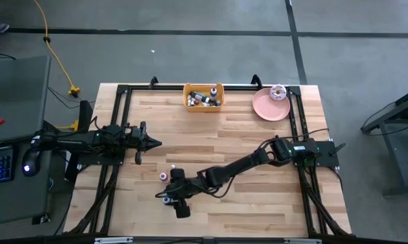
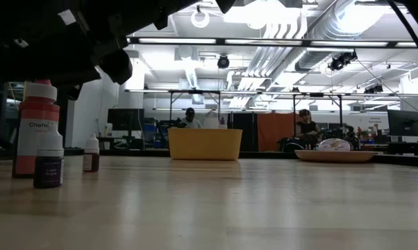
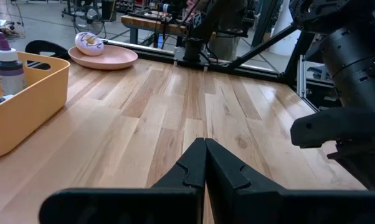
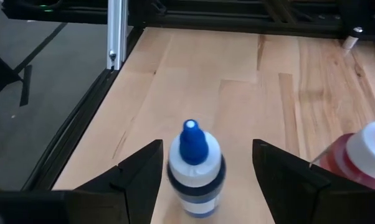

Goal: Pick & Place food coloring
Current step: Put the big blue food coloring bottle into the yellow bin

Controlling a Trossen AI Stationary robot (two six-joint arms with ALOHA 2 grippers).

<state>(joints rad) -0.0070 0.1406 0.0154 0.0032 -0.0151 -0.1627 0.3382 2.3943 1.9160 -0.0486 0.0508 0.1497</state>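
Between spread right fingers (image 4: pixel 206 171): blue-cap bottle (image 4: pixel 195 168), red bottle (image 4: pixel 362 155) beside; left fingers (image 3: pixel 205 163) pressed together.

bin (image 1: pixel 203 96) far edge, centre | plate (image 1: pixel 269 106) right of it | bottle (image 4: pixel 195 168) between right gripper (image 4: pixel 206 174) fingers

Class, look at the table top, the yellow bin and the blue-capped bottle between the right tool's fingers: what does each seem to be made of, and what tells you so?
Table top: wood planks, pale matte finish; grain lines and board seams show.
Yellow bin: likely plastic; smooth, even colour, rounded moulded rim.
Blue-capped bottle: probably plastic; glossy cap, banded label. It stands between the open right tool fingers.
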